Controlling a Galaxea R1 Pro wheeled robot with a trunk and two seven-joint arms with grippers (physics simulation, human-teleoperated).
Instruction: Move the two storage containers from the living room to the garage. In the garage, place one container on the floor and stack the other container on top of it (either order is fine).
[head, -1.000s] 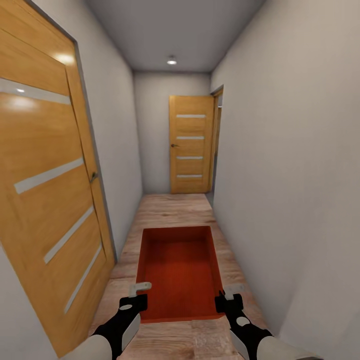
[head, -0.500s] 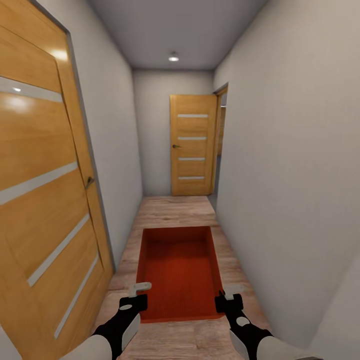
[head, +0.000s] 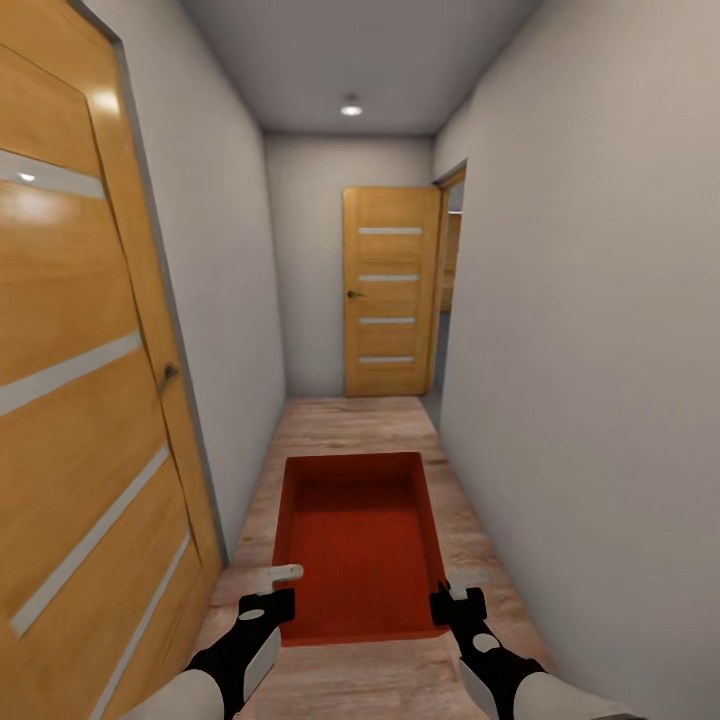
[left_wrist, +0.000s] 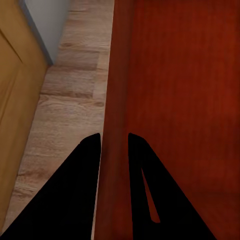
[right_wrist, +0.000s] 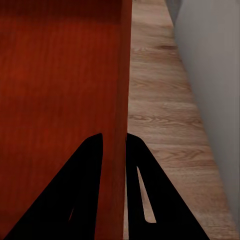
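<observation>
Two grippers carry your orange-red storage container (head: 360, 545) above the hallway's wood-plank floor (head: 350, 425): the left gripper (head: 272, 585) is clenched on its left wall, the right gripper (head: 455, 588) on its right wall, between wooden doors (head: 80, 400).

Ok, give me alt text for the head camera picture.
Both tools, left and right, grip the side walls of an orange-red storage container in a narrow white hallway with pale wood-plank floor. A wooden door stands ahead.
</observation>
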